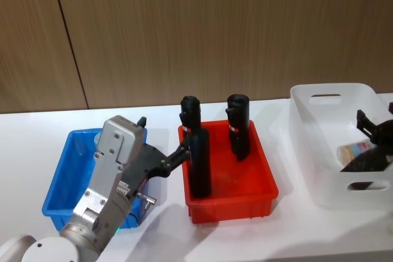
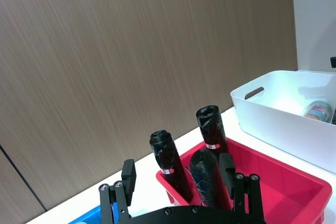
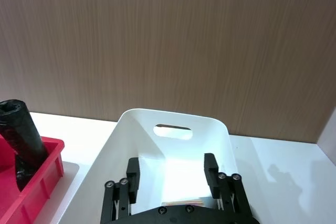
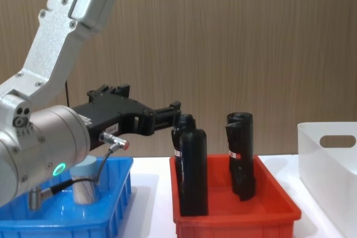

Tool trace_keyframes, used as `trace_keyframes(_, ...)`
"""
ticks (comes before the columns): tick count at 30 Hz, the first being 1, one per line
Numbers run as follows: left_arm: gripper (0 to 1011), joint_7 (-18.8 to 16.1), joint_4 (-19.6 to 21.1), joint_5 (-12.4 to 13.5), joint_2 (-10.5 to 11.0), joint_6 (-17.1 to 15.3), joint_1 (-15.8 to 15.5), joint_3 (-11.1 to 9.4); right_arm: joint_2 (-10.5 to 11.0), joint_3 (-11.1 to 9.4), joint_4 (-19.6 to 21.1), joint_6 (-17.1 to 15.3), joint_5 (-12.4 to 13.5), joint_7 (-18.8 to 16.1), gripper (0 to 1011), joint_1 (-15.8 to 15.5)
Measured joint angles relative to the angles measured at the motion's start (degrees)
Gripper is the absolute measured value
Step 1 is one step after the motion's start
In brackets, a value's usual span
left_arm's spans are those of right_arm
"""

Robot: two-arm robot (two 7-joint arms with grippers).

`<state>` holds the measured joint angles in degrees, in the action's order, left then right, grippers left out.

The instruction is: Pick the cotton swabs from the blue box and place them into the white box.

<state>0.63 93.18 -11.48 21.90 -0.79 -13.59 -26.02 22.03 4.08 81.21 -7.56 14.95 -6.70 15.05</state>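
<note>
currently: left gripper [image 1: 184, 151] open, empty, above blue box [image 1: 58, 194] near red bin [image 1: 261, 204] | right gripper [image 3: 173, 174] open, empty, over white box [image 1: 307, 151] | cotton swabs [image 4: 85, 187] in blue box; another jar [image 1: 355, 150] in white box

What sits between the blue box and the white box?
The red bin sits between the blue box and the white box, with three black rolls standing in it. The head view shows this.
</note>
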Motion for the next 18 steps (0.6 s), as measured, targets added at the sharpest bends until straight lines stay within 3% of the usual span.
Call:
trace_keyframes(9, 1004, 0.00, 0.00, 0.00, 0.00, 0.00, 0.00, 0.00, -0.22, -0.08, 1.25, 0.86, 1.11, -0.11, 993, -0.86)
trace_keyframes(18, 1004, 0.00, 0.00, 0.00, 0.00, 0.00, 0.00, 0.00, -0.34, -0.14, 2.20, 1.36, 1.93, -0.32, 1002, -1.38)
